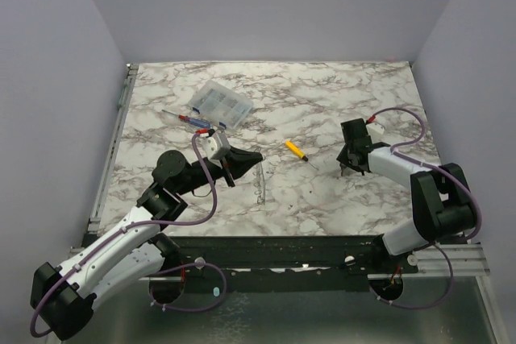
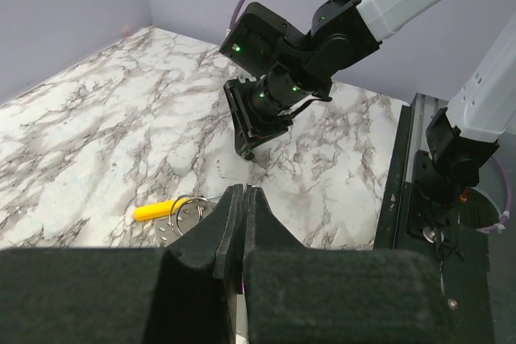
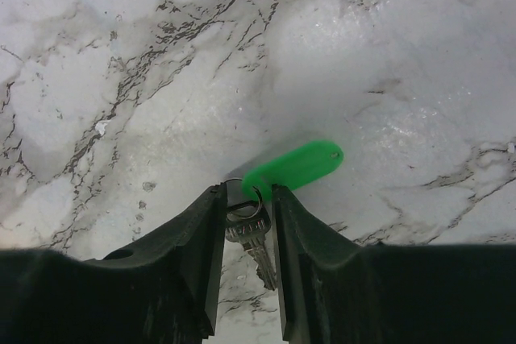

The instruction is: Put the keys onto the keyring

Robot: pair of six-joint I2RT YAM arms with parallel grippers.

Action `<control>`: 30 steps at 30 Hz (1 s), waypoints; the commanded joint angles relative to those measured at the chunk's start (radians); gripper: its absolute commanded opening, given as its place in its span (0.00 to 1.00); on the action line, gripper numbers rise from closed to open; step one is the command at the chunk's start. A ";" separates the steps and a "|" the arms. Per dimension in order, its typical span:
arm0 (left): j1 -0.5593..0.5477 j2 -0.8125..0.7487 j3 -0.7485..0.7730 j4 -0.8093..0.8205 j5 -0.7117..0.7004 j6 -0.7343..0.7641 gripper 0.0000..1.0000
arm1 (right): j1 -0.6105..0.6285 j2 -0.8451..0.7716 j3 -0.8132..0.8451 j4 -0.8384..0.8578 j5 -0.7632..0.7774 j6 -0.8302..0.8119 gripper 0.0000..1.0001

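Right gripper (image 3: 246, 203): fingers closing in on the keys (image 3: 294, 168), a bright green plastic tag plus a silver metal key on a small split ring. The ring and key head sit in the narrow gap but are not gripped yet. The green tag sticks out past the fingertips toward the white-and-grey marble tabletop (image 3: 387, 54). Can't tell whether the tag touches the surface.

Top view: right gripper (image 1: 349, 168) is at mid-right of the table, pointed down and low over the marble. The keys are not resolvable there.

Left gripper (image 2: 244, 195): both black fingers are pressed together with no visible gap. The keyring (image 2: 187, 213), thin pale grey wire loops, sits just beside the left finger and is partly hidden behind it. Can't tell whether the wire is pinched or only lying against the finger.

From above, the keyring (image 1: 262, 184) reads as a slim strip just off the left gripper's (image 1: 253, 157) tip, near table centre.

A short yellow stick with a black tip (image 1: 295, 150) lies between the two grippers, near the keyring loops in the left wrist view (image 2: 153, 211).

A clear plastic compartment box (image 1: 219, 104) and a red-and-blue-handled screwdriver (image 1: 187, 118) sit behind the left arm, close together and well apart from the keys.
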State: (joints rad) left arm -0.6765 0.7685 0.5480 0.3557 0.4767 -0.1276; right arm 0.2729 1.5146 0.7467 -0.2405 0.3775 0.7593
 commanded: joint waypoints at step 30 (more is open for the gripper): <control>-0.015 0.018 0.042 -0.010 -0.028 0.019 0.00 | 0.000 -0.227 0.052 -0.130 -0.386 -0.233 0.01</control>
State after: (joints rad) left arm -0.6876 0.7853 0.5495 0.3473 0.4660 -0.1173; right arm 0.2729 1.3247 0.7933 -0.3084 0.2001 0.5793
